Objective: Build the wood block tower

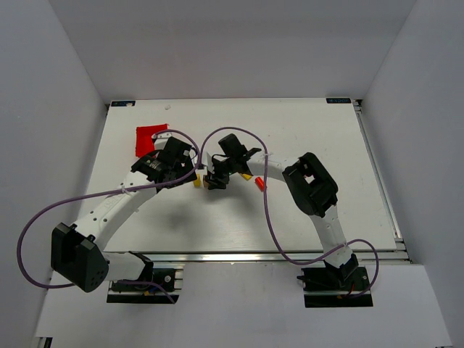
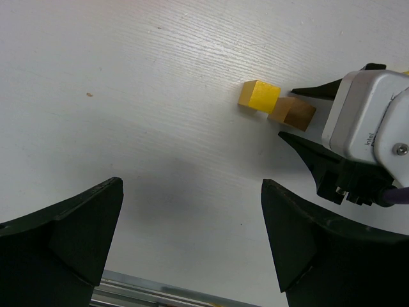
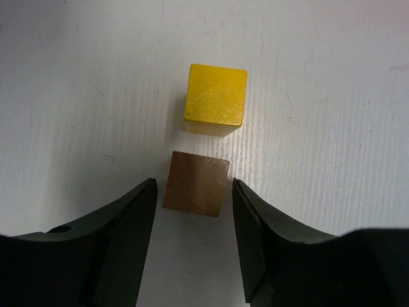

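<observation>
Nearest us, in the left wrist view, the left gripper (image 2: 192,192) is hanging released over the white table (image 2: 128,77), its two dark fingers (image 2: 77,236) standing wide apart with nothing between them. Beyond it we are seeing the small yellow painted wooden cube (image 2: 259,96) and the small plain brown wooden cube (image 2: 292,113) lying just beside each other, a narrow gap between them. The right gripper (image 3: 194,187) is reaching around the brown cube, its jaws flanking it on two sides; in the right wrist view a thin strip of table is showing at each side, so we are reading this gripper as unclenched, not grasping. The yellow cube is lying just past the brown one, ahead of the fingertips; both are resting flat near the table's middle, neither stacked. From above, a small red piece (image 1: 259,184) and another yellow piece (image 1: 246,175) are lying right of the right gripper. Farthest, towards the far left corner, a red item (image 1: 151,135) is lying partly under the left arm.
</observation>
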{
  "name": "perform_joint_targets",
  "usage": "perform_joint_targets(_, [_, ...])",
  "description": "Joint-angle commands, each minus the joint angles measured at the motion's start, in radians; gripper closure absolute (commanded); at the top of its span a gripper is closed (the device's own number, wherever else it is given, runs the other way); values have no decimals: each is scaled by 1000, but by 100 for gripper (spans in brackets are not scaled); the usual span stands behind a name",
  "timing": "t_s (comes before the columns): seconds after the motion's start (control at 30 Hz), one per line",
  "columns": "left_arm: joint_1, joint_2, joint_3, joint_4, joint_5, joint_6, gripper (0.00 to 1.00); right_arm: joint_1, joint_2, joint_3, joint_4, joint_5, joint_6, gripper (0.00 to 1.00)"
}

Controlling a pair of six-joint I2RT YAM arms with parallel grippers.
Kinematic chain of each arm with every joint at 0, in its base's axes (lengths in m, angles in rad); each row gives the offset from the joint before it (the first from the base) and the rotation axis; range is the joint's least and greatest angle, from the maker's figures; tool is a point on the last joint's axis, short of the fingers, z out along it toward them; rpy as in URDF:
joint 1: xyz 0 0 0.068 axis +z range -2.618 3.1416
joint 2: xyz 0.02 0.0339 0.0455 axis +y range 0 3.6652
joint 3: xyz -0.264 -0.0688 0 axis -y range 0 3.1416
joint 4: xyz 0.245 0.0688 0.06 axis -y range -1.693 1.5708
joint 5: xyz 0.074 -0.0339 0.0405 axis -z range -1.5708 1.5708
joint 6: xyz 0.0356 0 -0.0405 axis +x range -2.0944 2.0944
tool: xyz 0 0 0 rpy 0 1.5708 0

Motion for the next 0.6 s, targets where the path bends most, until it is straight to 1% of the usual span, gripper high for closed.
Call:
perform_joint_targets(0.0, [-5, -4, 5, 18, 8, 9, 2, 0, 18, 31, -2, 23, 3, 43])
perform_joint_targets(0.17, [-5, -1, 4, 18, 8, 9, 2, -1, 18, 28, 7, 43, 9, 42])
perform_joint_targets(0.23, [-5, -1, 4, 18, 8, 9, 2, -1, 18, 26, 13, 53, 15, 40])
perform_joint_targets(0.57, [-5, 0, 2, 19, 11, 11, 2, -6, 22, 26, 33, 77, 36, 40])
